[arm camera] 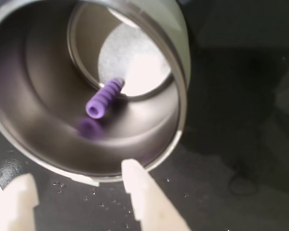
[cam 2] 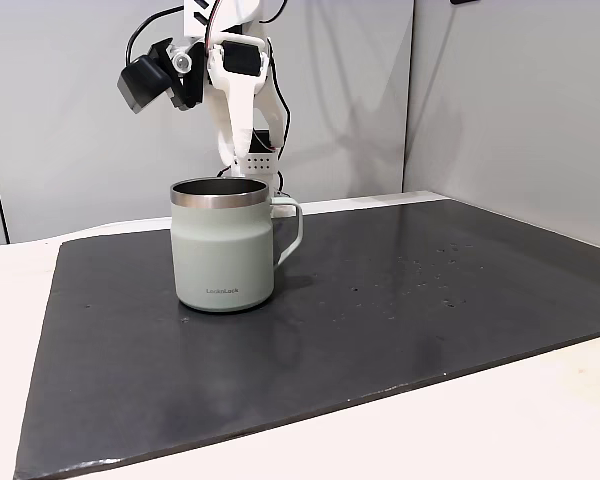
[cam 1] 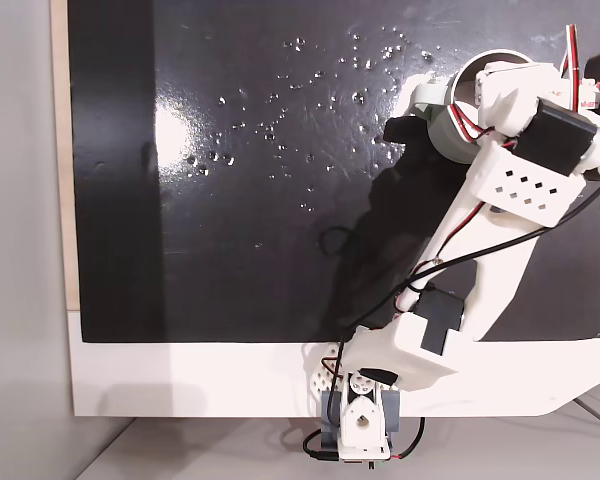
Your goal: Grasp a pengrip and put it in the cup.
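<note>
Pengrip (arm camera: 105, 97) lying inside steel-lined cup (arm camera: 180, 45), pincer (arm camera: 79, 185) above rim, fingers apart, empty

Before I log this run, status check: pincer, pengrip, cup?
Pincer open, empty, above the cup rim. Purple pengrip lying inside the cup. Nothing in the way.

Small purple ribbed pengrip (arm camera: 105, 97) inside round steel-lined cup (arm camera: 48, 122); cup on black mat (cam 2: 400, 310), handle right in a fixed view.
</note>
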